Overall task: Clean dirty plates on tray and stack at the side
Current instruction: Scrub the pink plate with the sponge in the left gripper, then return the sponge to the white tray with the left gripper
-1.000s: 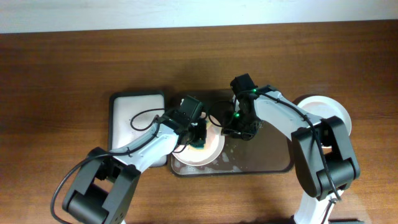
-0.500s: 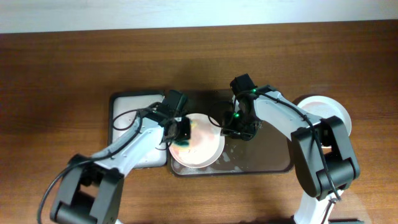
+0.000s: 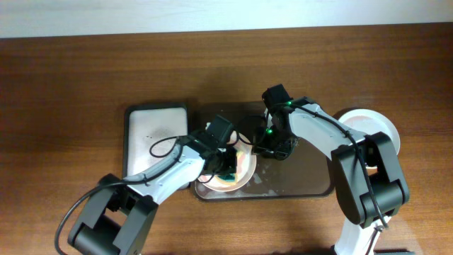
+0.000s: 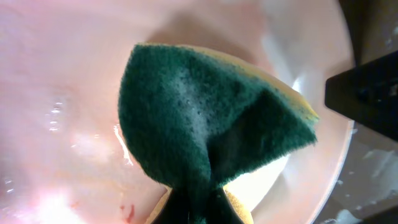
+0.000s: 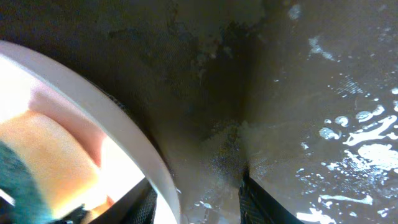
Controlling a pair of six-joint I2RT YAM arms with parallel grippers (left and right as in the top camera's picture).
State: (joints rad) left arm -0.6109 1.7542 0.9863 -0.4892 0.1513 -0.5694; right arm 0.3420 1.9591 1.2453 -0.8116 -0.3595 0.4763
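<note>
The plate [image 3: 242,177] lies at the left end of the dark tray [image 3: 304,180]. Its near rim is almost at the tray's front edge and its left rim is close to the tray's left wall. The left gripper [image 3: 225,164] hangs over the plate's middle, pinching a green sponge [image 4: 205,130] that is folded over on itself. From the left wrist you can see the sponge's scouring face against the wet, pinkish plate, with small red marks beside it low in the view. The sponge's tip reaches nearly to the plate's right rim, and the dark bulk of the other arm shows just past that rim.

The right gripper [image 5: 199,204] sits low at the plate's right edge. Its fingers [image 5: 261,199] are spread, and the white rim runs between them, close to the finger at the bottom left of that wrist view. I cannot tell whether either finger touches the rim. The two grippers are near each other on that side of the plate, with little room between them.

Right of the plate the tray floor is bare and wet, dotted with foam flecks [image 5: 367,137]. A white-lined tray [image 3: 157,127] lies just beside the dark tray's left edge. A pile of plates [image 3: 368,126] sits on the table [image 3: 71,71] just past the dark tray's right edge, partly under the right arm. Bare wood runs wide along the table's far side and at both ends.
</note>
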